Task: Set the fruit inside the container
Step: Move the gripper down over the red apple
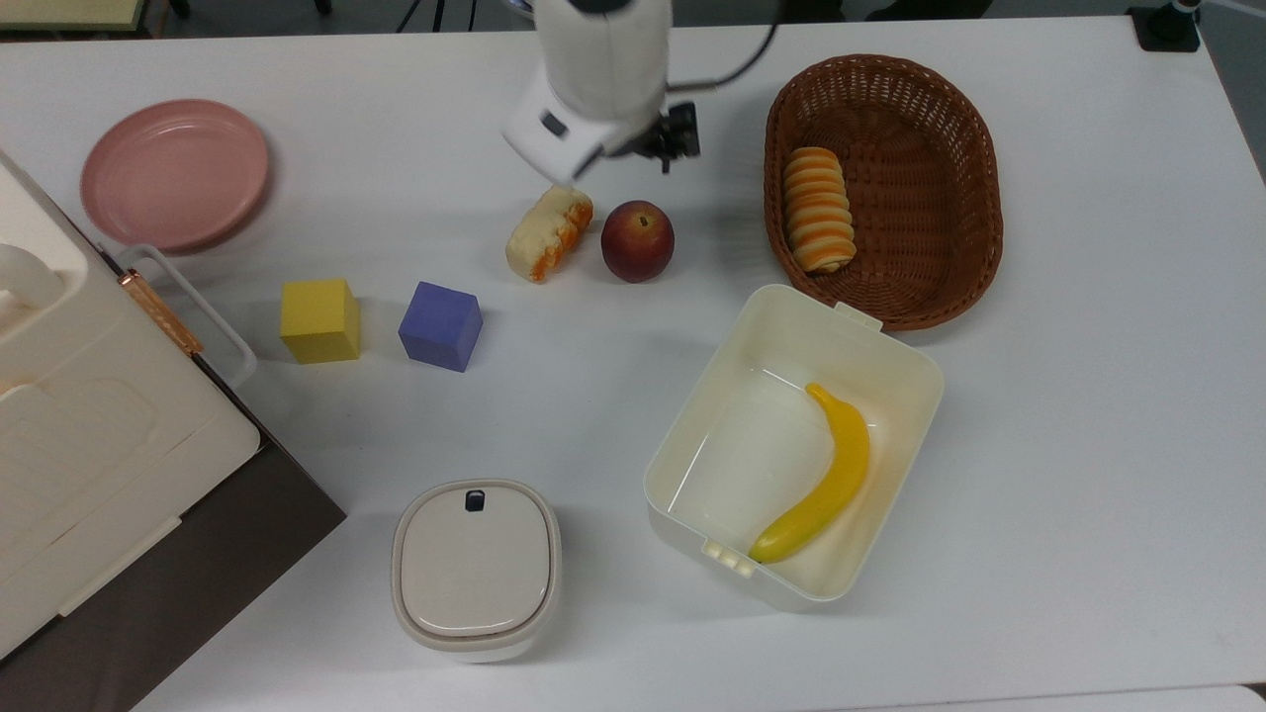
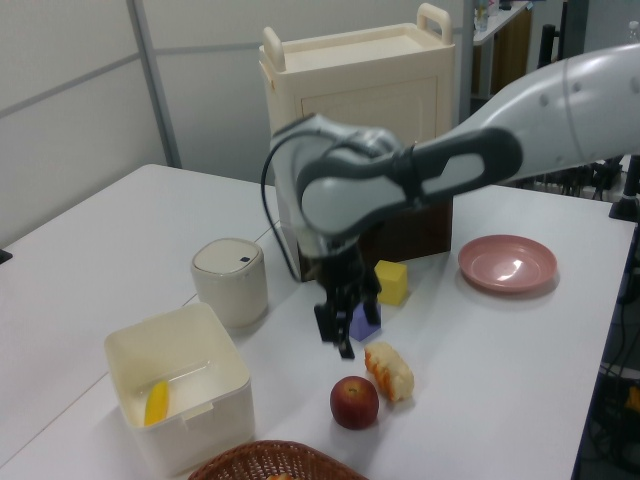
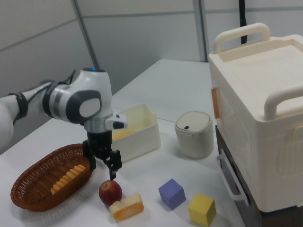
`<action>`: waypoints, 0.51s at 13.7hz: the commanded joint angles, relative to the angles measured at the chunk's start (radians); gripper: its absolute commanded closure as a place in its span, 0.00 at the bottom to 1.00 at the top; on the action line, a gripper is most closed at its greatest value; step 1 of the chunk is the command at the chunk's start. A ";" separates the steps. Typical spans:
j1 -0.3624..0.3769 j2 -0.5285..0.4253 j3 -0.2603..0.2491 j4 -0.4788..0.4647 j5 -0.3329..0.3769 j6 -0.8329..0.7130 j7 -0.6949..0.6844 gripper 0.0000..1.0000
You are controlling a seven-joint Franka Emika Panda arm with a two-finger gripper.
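While hanging just above the fruit [image 3: 110, 192], the gripper [image 3: 102, 166] gapes wide; it holds nothing.

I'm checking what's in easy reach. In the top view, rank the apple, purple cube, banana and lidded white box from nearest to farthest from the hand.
1. Apple, just below the hand.
2. Purple cube, toward the top view's lower left.
3. Banana, in the container, lower right.
4. Lidded white box, near the bottom edge.

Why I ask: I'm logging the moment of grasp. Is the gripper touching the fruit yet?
Apart. In the right view the open gripper hangs above the fruit, with bare table visible between its fingertips and the fruit in the top view.
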 commanded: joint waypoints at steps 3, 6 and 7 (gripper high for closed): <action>0.039 0.065 -0.006 -0.043 0.015 0.087 0.010 0.00; 0.042 0.091 -0.007 -0.043 0.004 0.111 0.011 0.00; 0.044 0.102 -0.007 -0.041 0.003 0.122 0.011 0.00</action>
